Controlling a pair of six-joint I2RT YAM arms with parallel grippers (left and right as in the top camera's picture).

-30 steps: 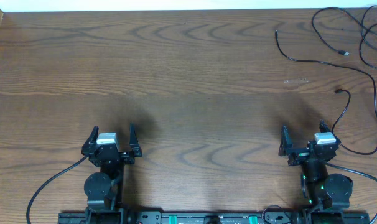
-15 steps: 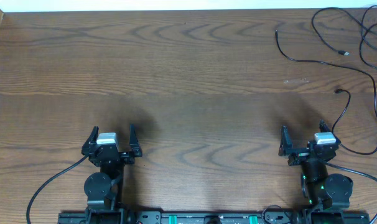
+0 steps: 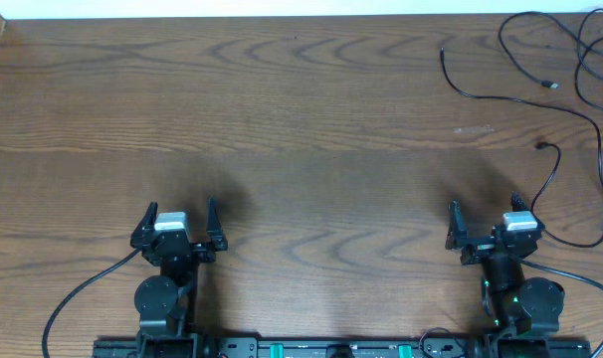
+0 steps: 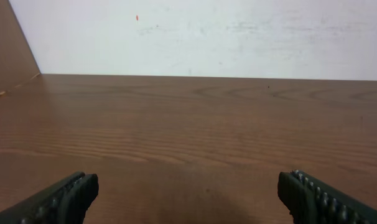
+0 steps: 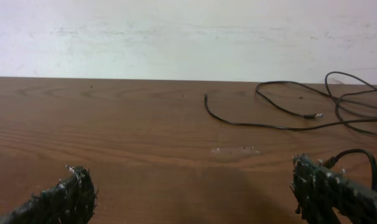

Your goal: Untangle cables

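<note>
Thin black cables [image 3: 525, 103] lie spread over the far right of the wooden table, looping off the right edge. One plug end [image 3: 551, 87] lies near the back right, another end [image 3: 543, 146] lies nearer my right arm. They also show in the right wrist view [image 5: 282, 124], ahead and to the right. No white cord is in view. My right gripper [image 3: 486, 221] is open and empty, raised near the front edge, well short of the cables. My left gripper [image 3: 178, 217] is open and empty at the front left. The left wrist view shows only bare table between the jaws [image 4: 188, 193].
Thicker black wires run from the grippers, one at the left [image 3: 78, 293] and one at the right [image 3: 580, 273]. A pale smudge [image 3: 474, 129] marks the table near the cables. A white wall [image 4: 207, 37] stands behind the table's far edge.
</note>
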